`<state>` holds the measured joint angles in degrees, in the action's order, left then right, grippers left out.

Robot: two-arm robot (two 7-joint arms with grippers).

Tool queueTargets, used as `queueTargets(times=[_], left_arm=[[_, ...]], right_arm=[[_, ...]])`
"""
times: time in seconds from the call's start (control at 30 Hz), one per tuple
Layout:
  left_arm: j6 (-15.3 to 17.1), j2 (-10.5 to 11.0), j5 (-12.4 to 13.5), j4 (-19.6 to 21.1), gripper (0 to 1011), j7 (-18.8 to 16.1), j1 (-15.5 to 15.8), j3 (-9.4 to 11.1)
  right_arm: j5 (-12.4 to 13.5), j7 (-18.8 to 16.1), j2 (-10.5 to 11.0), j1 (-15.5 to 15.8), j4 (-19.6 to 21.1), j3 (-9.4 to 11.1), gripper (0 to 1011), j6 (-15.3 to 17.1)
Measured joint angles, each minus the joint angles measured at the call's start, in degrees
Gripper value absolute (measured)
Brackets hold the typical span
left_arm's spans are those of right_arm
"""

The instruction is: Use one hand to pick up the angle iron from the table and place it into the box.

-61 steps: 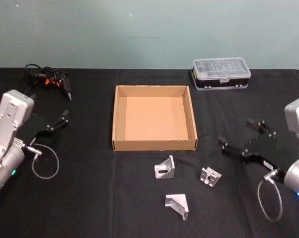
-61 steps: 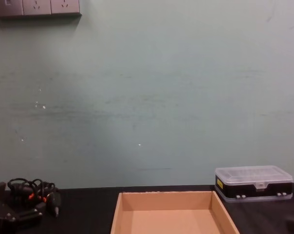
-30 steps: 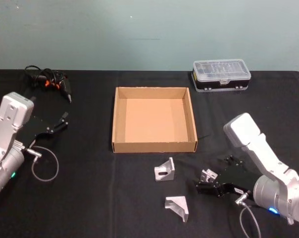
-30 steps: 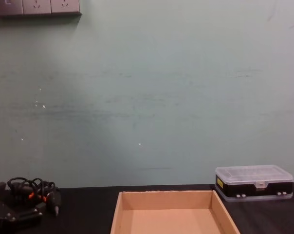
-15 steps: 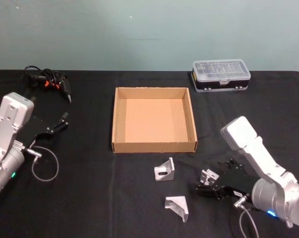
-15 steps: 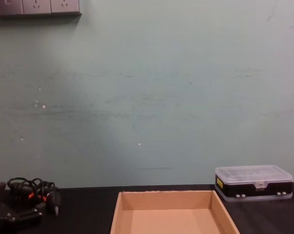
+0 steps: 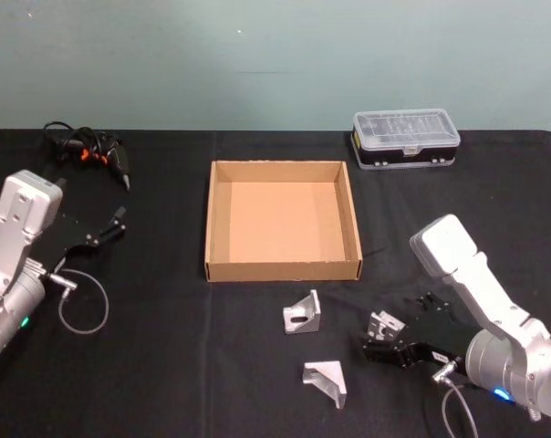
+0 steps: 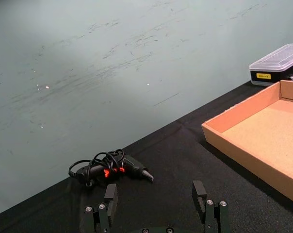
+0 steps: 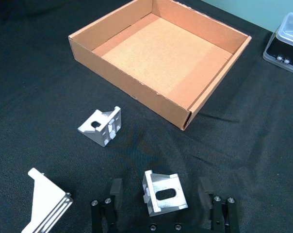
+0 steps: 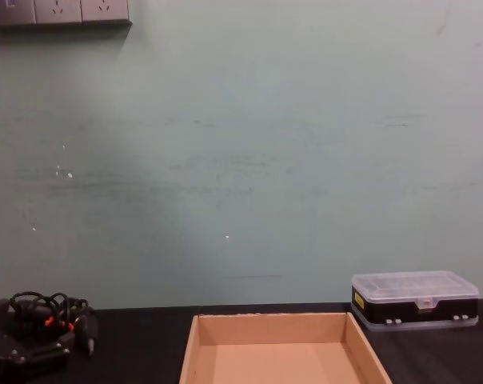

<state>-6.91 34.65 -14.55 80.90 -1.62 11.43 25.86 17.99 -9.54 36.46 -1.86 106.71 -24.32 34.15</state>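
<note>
Three silver angle irons lie on the black table in front of the box: one in the middle, one to the right, one nearest me. My right gripper is low at the right angle iron, open, with one finger on each side of it and not touching. The tan cardboard box stands open and empty behind them. My left gripper is parked at the table's left side, open and holding nothing.
A clear-lidded plastic case sits at the back right. A black tool with a coiled cable and orange marks lies at the back left. The box's front wall stands between the angle irons and its floor.
My right arm has swung in from the right and come down over the right angle iron, then barely shifted in the last half second. The left arm has stayed put.
</note>
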Motion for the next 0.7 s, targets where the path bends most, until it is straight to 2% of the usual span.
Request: queueTargets(times=[0.2, 0.3, 0.4, 0.43, 0.5, 0.53, 0.6, 0.63, 0.7], left_arm=[[0.0, -0.01, 0.0, 0.0, 1011, 0.0, 0.0, 0.0], [0.0, 0.0, 0.0, 0.0, 1011, 0.0, 0.0, 0.0], [0.0, 0.0, 0.0, 0.0, 1011, 0.0, 0.0, 0.0], [0.0, 0.0, 0.0, 0.0, 1011, 0.0, 0.0, 0.0], [0.0, 0.0, 0.0, 0.0, 1011, 0.0, 0.0, 0.0], [0.0, 0.0, 0.0, 0.0, 1011, 0.0, 0.0, 0.0], [0.0, 0.0, 0.0, 0.0, 1011, 0.0, 0.0, 0.0], [0.0, 0.0, 0.0, 0.0, 1011, 0.0, 0.0, 0.0], [0.0, 0.0, 0.0, 0.0, 1011, 0.0, 0.0, 0.0]], right_arm=[[0.03, 0.01, 0.04, -0.08, 0.0, -0.07, 908, 0.0], [0.04, 0.0, 0.05, -0.1, -0.01, -0.09, 800, 0.0], [0.04, 0.0, 0.06, -0.12, -0.02, -0.11, 746, 0.01], [0.05, 0.01, 0.07, -0.12, -0.03, -0.12, 691, 0.01], [0.06, 0.0, 0.08, -0.13, -0.05, -0.14, 651, 0.02], [0.06, 0.0, 0.08, -0.14, -0.05, -0.14, 595, 0.03], [0.06, 0.0, 0.1, -0.15, -0.06, -0.16, 550, 0.04], [0.07, 0.0, 0.1, -0.16, -0.07, -0.16, 487, 0.04], [0.07, 0.0, 0.11, -0.16, -0.08, -0.17, 448, 0.04]])
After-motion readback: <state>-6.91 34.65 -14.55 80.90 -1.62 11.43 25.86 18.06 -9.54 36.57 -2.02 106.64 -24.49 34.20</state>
